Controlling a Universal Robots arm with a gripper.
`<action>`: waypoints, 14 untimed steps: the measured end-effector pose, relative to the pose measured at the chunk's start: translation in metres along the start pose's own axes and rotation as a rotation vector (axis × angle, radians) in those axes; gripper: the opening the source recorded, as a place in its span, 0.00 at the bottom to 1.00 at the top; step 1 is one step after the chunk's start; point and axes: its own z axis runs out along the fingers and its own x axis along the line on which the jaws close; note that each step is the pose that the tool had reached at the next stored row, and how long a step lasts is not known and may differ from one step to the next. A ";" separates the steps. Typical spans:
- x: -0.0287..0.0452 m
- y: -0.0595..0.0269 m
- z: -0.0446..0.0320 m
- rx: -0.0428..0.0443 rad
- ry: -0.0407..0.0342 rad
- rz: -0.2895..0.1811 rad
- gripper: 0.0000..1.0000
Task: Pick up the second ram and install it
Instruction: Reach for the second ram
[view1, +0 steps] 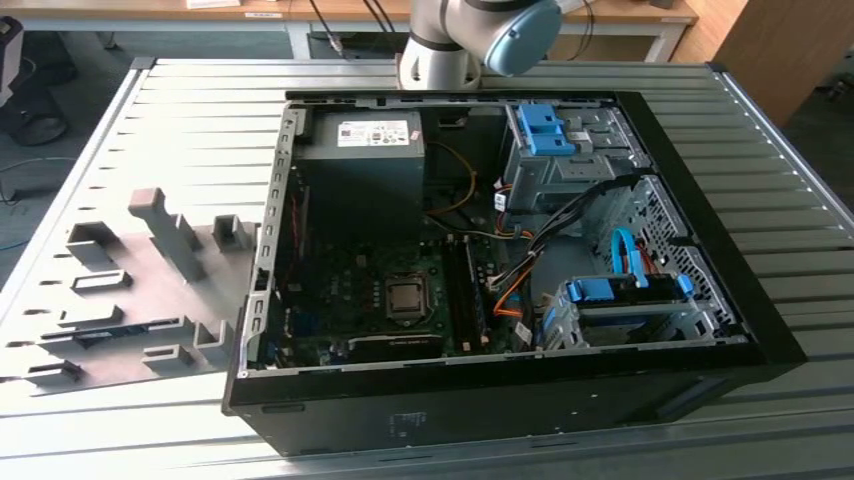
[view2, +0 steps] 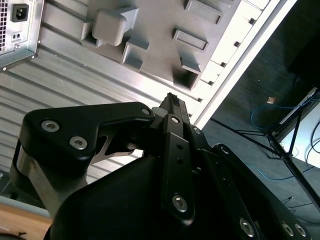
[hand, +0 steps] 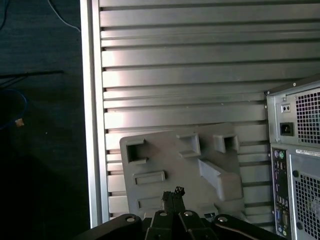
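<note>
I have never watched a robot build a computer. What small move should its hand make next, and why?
Probably a short descent toward the grey fixture. In both wrist views the hand hangs above that fixture, shut and apparently empty. It is beside the open computer case, not over it, so it seems to have nothing to install.

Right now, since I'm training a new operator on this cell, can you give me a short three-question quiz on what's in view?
1. True or false: the computer case lies on the slatted table with its side open.
2. In both wrist views, the gripper points toward: A) the grey fixture plate; B) a keyboard; C) a person's hand.
3. In the exterior view, on which side of the computer case is the grey fixture plate?
Key: 1 true; 2 A; 3 the exterior view's left.
</note>
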 end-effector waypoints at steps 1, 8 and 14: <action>0.0002 -0.0017 0.0000 0.0015 -0.0001 0.000 0.10; 0.0017 -0.0150 0.0000 0.0101 -0.0008 0.000 0.10; 0.0032 -0.0249 -0.0002 0.0136 -0.0010 0.000 0.10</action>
